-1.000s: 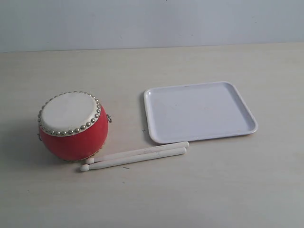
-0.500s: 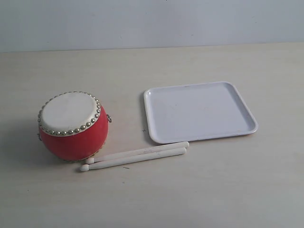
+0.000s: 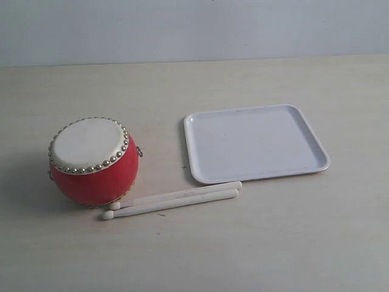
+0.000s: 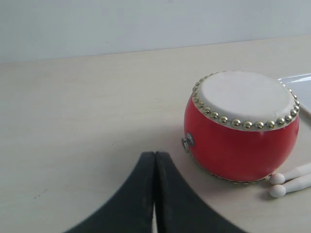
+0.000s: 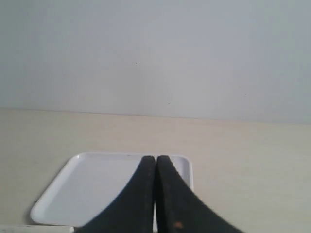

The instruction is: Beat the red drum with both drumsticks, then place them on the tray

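The red drum [image 3: 93, 161] stands upright at the left of the table, also seen in the left wrist view [image 4: 243, 127]. Two cream drumsticks [image 3: 173, 201] lie side by side on the table between the drum's base and the near edge of the tray; their rounded tips [image 4: 278, 184] show beside the drum. The white tray [image 3: 254, 142] lies flat and bare to the right, seen too in the right wrist view [image 5: 97, 187]. My left gripper [image 4: 155, 154] is shut, holding nothing, short of the drum. My right gripper [image 5: 156, 158] is shut, holding nothing, facing the tray. Neither arm shows in the exterior view.
The pale tabletop [image 3: 243, 249] runs back to a plain light wall [image 3: 194, 27]. Nothing else stands on the table.
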Robot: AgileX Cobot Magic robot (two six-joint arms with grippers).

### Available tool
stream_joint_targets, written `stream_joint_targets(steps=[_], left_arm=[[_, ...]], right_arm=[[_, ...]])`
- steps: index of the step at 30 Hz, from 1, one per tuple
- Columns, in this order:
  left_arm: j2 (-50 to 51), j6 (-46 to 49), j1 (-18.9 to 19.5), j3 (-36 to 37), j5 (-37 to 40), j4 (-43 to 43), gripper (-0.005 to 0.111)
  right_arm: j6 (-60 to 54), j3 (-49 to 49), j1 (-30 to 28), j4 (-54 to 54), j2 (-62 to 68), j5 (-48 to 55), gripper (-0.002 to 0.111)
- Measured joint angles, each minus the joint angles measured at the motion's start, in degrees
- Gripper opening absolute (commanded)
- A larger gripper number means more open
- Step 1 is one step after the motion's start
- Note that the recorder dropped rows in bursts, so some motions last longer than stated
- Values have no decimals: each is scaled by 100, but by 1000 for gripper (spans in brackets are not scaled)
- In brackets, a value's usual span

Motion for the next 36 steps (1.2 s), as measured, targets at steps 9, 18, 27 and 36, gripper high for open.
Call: stream_joint_targets(steps=[9, 18, 27, 36], left_arm=[[0, 0, 0, 0, 0, 0, 0], [0, 0, 0, 0, 0, 0, 0], [0, 0, 0, 0, -401, 0, 0], [0, -12, 0, 0, -1500, 0, 0]], right_arm=[[0, 0, 0, 0, 0, -230, 0], [0, 0, 0, 0, 0, -254, 0], [468, 0, 0, 0, 0, -350, 0], [2021, 0, 0, 0, 0, -361, 0]])
